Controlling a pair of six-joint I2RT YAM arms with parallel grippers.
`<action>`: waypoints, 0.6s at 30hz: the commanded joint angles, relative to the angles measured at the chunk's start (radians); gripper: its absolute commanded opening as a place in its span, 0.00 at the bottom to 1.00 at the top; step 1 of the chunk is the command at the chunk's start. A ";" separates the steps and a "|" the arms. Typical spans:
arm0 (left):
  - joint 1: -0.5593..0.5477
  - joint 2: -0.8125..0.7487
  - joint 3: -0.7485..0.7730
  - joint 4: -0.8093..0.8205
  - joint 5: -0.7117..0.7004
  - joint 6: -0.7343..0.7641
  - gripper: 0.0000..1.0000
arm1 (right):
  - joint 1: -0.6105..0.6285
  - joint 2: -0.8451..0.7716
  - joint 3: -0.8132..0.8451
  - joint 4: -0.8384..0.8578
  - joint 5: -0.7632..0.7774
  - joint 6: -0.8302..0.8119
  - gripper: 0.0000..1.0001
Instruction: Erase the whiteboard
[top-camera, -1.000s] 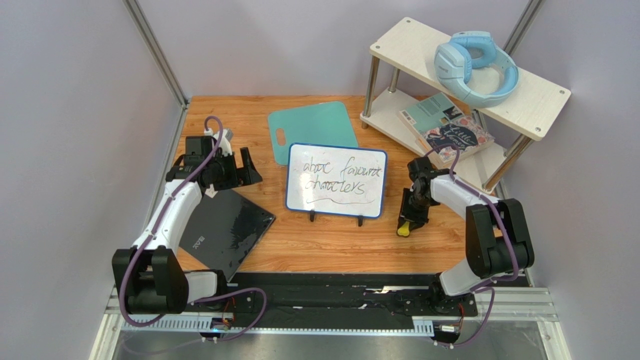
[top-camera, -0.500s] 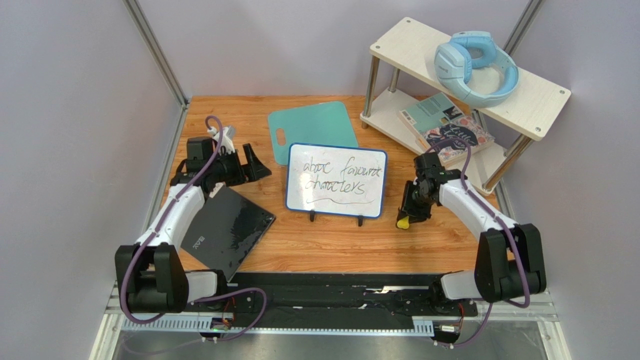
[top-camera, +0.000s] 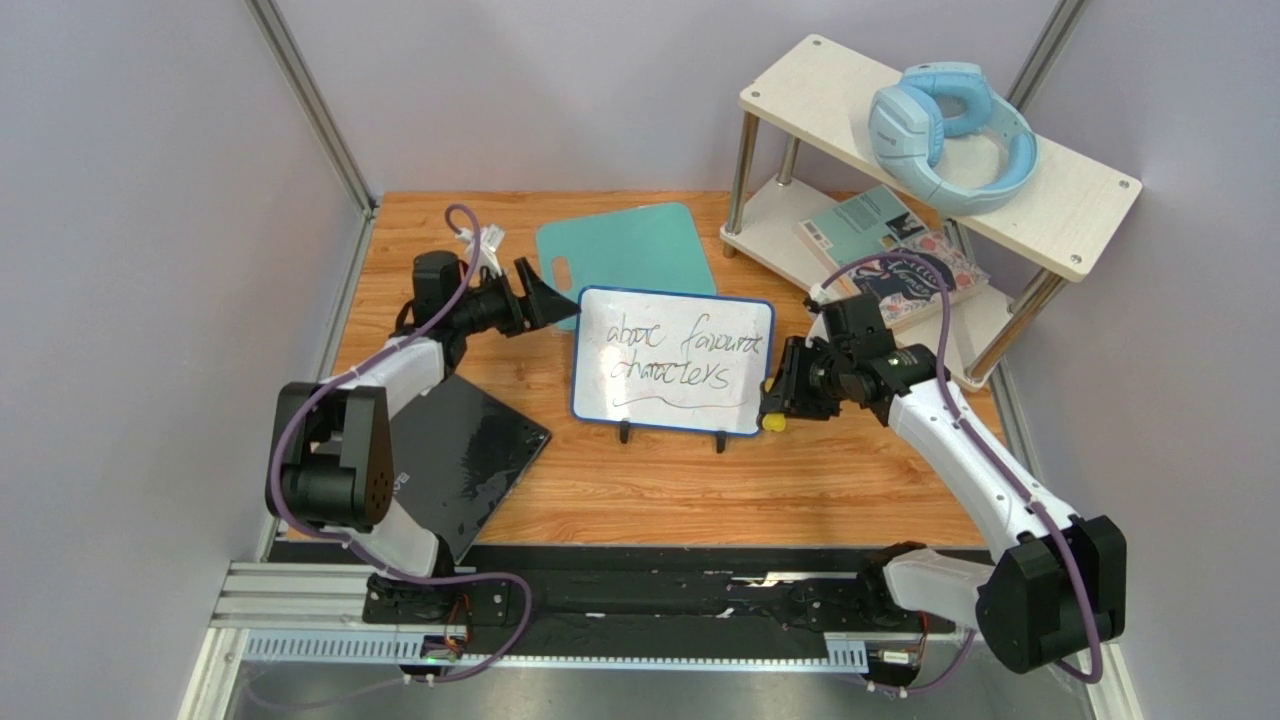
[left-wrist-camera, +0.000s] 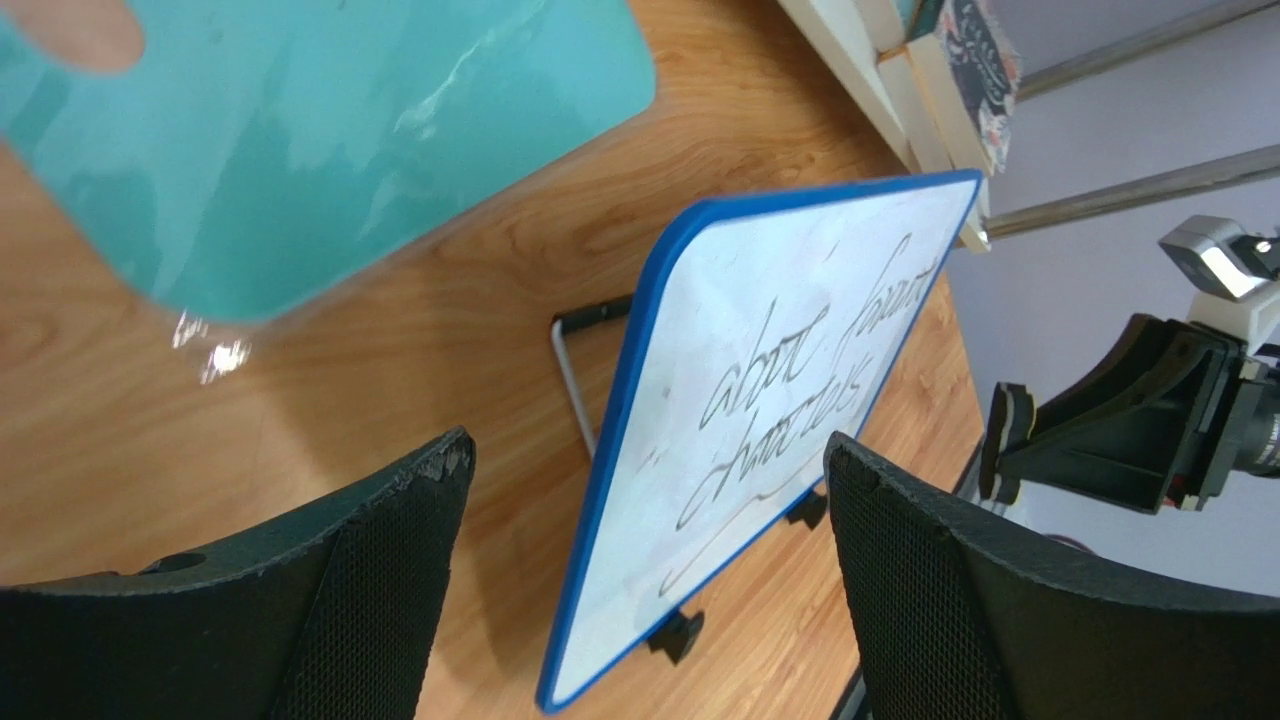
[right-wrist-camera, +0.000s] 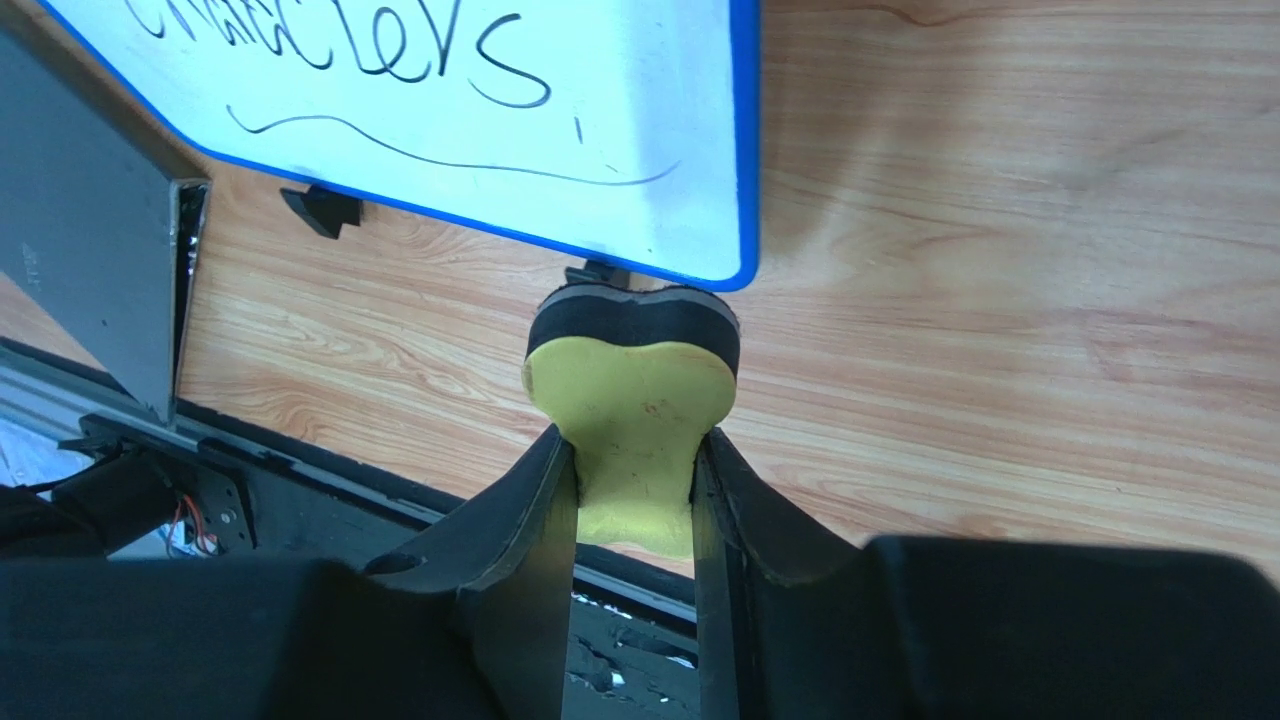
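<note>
The whiteboard (top-camera: 672, 360) stands on two black feet at the table's middle, blue-framed, with dark handwriting. My left gripper (top-camera: 553, 305) is open just off its left edge. In the left wrist view the board's edge (left-wrist-camera: 766, 405) stands between and beyond my left gripper's (left-wrist-camera: 646, 446) spread fingers, untouched. My right gripper (top-camera: 781, 402) is shut on a yellow eraser with a black felt face (top-camera: 772, 423), at the board's lower right corner. In the right wrist view the eraser (right-wrist-camera: 631, 405), held by my right gripper (right-wrist-camera: 633, 443), sits just under the board's blue corner (right-wrist-camera: 451, 120).
A teal mat (top-camera: 624, 258) lies behind the board. A glossy black slab (top-camera: 451, 458) lies front left. A two-level shelf (top-camera: 1037, 188) stands at the back right, with blue headphones (top-camera: 950, 132) on top and books (top-camera: 894, 255) below. Walls close in both sides.
My left gripper has swung right, from over the black slab to the board's left edge. My right gripper has carried the eraser left to the board's lower right corner.
</note>
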 joint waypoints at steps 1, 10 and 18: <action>-0.041 0.084 0.124 0.117 0.069 -0.005 0.88 | 0.011 0.035 0.036 0.092 -0.043 0.027 0.00; -0.088 0.230 0.216 0.145 0.108 0.004 0.85 | 0.046 0.119 0.085 0.152 -0.074 0.021 0.00; -0.109 0.279 0.227 0.196 0.142 0.001 0.70 | 0.052 0.168 0.132 0.178 -0.071 0.014 0.00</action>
